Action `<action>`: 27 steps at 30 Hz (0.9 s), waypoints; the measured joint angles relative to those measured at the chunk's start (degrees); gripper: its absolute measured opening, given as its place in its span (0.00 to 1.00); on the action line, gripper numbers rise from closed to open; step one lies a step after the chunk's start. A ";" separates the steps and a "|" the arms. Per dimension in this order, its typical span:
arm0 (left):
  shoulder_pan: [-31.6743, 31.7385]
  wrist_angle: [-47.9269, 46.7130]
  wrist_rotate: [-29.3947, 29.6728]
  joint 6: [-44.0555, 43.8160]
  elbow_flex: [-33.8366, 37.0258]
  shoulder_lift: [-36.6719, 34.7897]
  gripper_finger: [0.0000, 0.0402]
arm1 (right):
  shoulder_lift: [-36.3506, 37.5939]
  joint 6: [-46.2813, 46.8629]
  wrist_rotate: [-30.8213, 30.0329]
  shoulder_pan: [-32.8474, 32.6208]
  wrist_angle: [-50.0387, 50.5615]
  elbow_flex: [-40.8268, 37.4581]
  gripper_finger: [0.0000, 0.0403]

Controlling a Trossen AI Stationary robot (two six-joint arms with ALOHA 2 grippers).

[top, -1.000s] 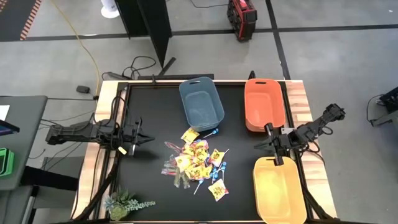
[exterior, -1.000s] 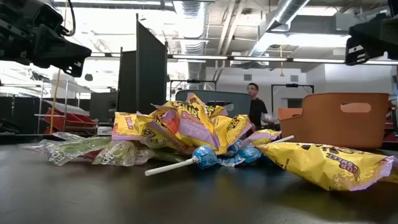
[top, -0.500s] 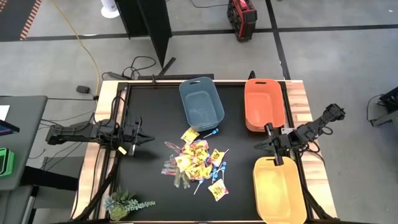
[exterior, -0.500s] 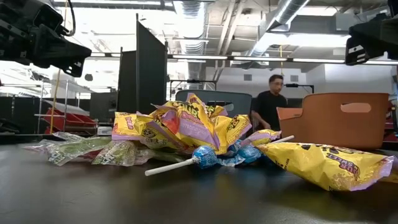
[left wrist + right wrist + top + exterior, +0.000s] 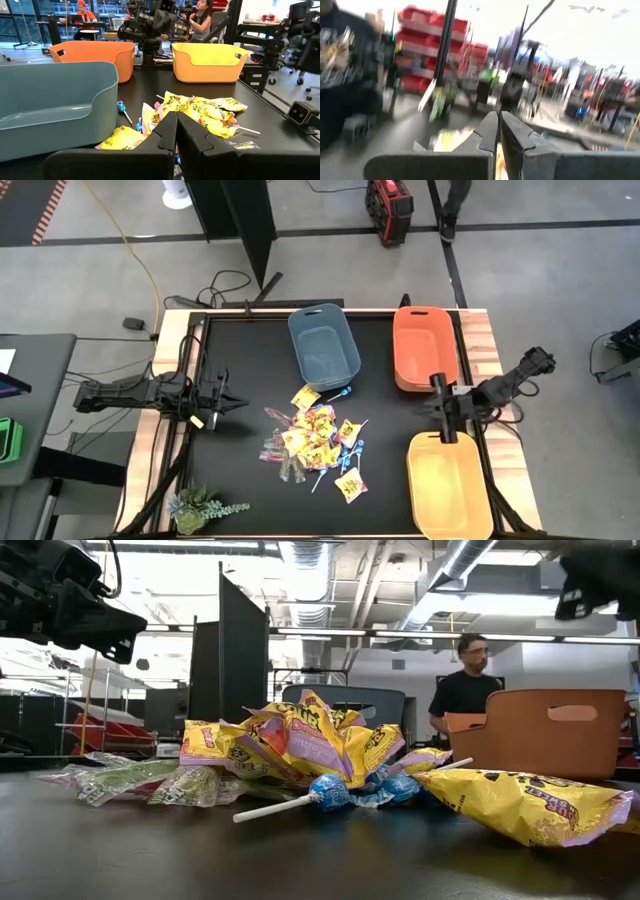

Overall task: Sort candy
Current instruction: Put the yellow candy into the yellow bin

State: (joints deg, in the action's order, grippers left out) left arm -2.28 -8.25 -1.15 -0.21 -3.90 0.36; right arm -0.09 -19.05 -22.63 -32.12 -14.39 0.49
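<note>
Candy (image 5: 318,442) lies heaped mid-bench (image 5: 240,360), between the two arms, in front of the blue-grey bin (image 5: 324,345); nothing sorted yet.

Yellow packets (image 5: 300,740) look light, crinkly, slippery: likely best pinched at an edge or corner. Blue lollipops (image 5: 330,793) have hard heads and thin sticks, so grab the stick or head; some sit half under packets. Slim clear-wrapped sticks (image 5: 272,448) lie flat, prob. tricky to lift.

Left gripper (image 5: 238,402) waits at the bench's left edge, fingers (image 5: 167,131) shut, empty. Right gripper (image 5: 440,398) hangs between orange bin (image 5: 424,346) and yellow bin (image 5: 449,485), fingers (image 5: 487,129) near closed, nothing held.
</note>
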 joint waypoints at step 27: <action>-0.06 5.48 -0.09 -4.52 0.22 0.00 0.01 | -38.98 21.19 1.20 23.41 -13.60 24.99 0.10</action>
State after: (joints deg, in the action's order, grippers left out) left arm -2.35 -2.77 -1.23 -4.72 -3.68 0.36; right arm -39.07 2.14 -21.43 -8.71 -27.99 25.49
